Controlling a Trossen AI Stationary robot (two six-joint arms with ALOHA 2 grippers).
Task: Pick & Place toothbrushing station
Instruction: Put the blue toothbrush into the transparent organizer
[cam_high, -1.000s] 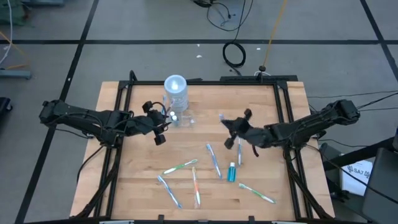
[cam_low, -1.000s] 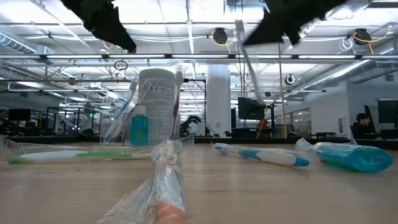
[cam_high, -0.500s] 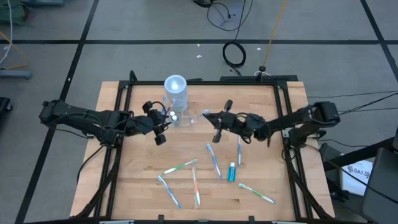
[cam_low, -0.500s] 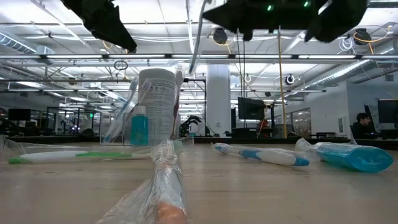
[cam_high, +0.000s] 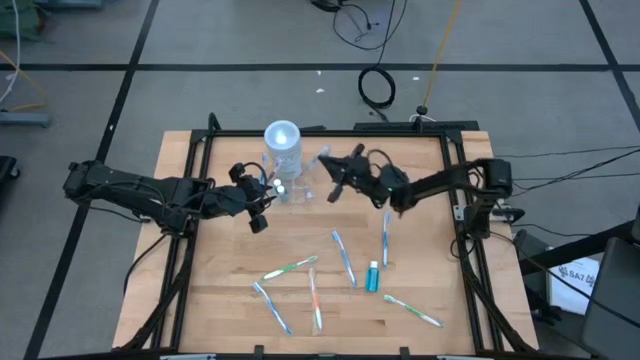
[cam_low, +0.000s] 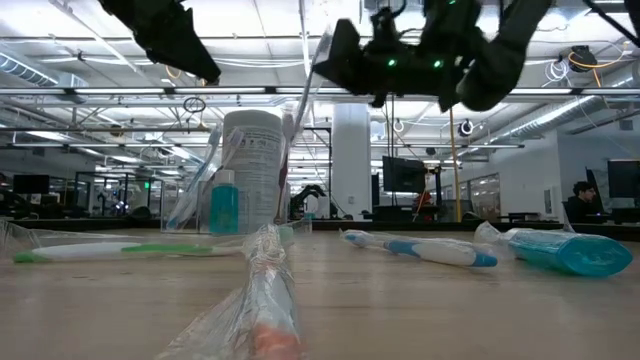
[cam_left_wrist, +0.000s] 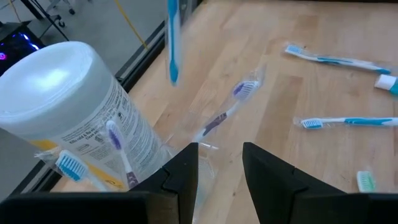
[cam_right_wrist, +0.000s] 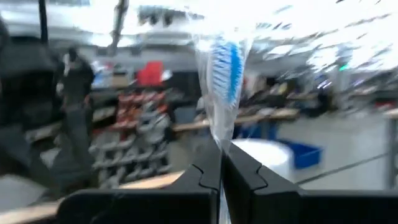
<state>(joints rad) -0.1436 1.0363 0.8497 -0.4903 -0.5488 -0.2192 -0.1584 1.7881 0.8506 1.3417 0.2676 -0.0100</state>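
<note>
Low view, nearest first: a wrapped brush lies up against the lens, and behind it more brushes and a teal tube lie loose on the table. Farther back stands the station, with a couple of brushes and a tube already in it. Above it, to one side, the right gripper has its fingers pressed together on a blue brush in clear wrap, the brush hanging down just beside the station's top. In the high view the left gripper hovers just beside the station near the table's far edge, fingers part-spread and holding nothing. Six brushes and one tube lie loose at the near half. By my reading, the station is partly stocked: the held brush still needs lowering in, and the loose items remain.
</note>
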